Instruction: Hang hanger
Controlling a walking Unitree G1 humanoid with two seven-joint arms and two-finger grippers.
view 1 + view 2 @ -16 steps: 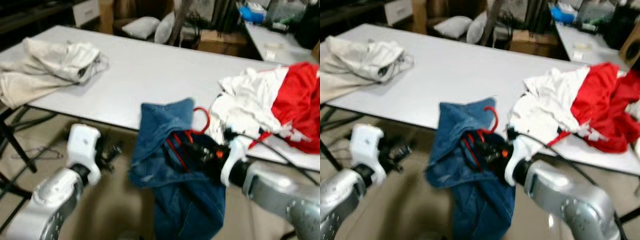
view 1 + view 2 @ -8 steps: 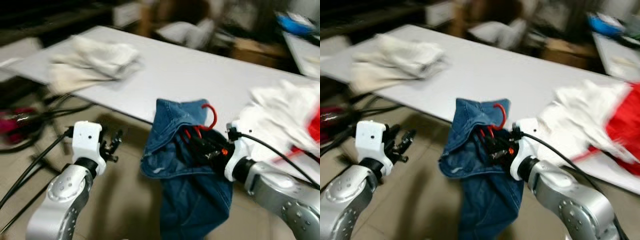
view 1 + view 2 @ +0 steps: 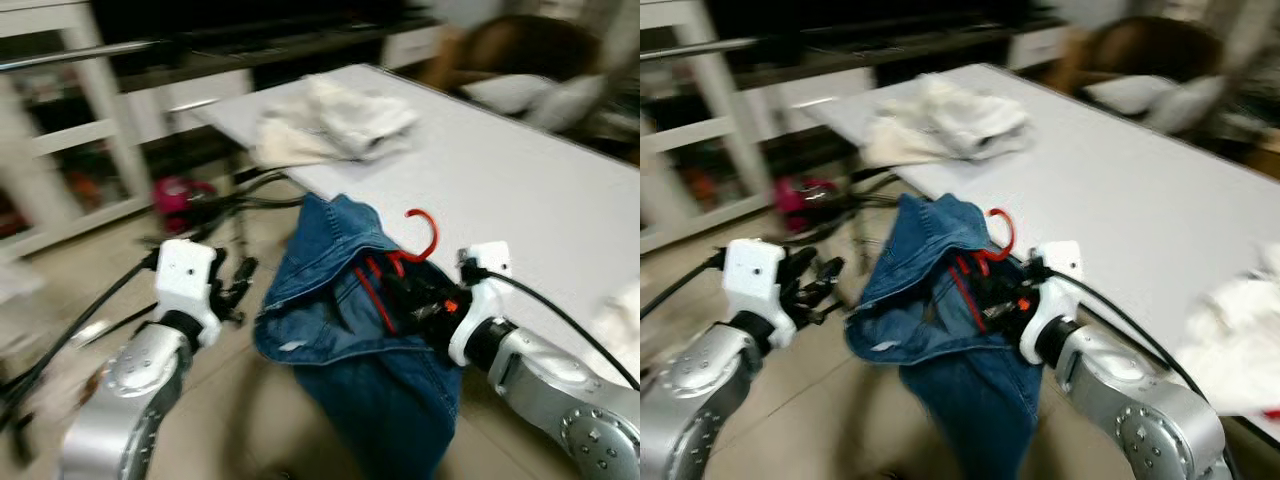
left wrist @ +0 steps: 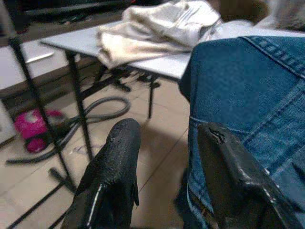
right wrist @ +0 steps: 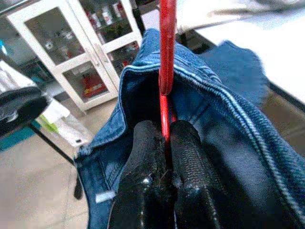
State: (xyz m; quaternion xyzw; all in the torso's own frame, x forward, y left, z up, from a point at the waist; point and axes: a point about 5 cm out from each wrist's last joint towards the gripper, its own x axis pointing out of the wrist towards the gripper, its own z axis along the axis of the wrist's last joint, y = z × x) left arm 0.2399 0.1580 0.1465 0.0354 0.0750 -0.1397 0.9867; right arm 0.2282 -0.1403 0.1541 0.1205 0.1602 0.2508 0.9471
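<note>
Mid-carry, your right gripper point(image 5: 162, 183) is clamped on the thin red hanger point(image 5: 166, 57), its two black fingers pinched together on the stem just below the neck. Denim jeans point(image 3: 375, 330) drape from that hanger and sag heavily beneath the grip, off the near edge of the white table point(image 3: 520, 190). The red hook point(image 3: 425, 235) stands clear above the waistband.

Your left gripper point(image 4: 167, 171) hovers with fingers spread and empty, just beside the denim on the side away from the table.

Beyond the jeans, a heap of cream clothing point(image 3: 335, 125) lies on the table's far corner, and a pink object point(image 4: 35, 126) with a grey hose point(image 4: 102, 107) sits on the floor under that corner. White cabinets point(image 5: 71, 45) stand farther off.

The views are blurred, so judge the risks accordingly: a pinch on so narrow a stem could let the hanger twist under the denim's weight, tipping the hook off line. The hanging fabric could also snag the table edge, or slide off the hanger. A silver rail is in sight in front of the white cabinets.
</note>
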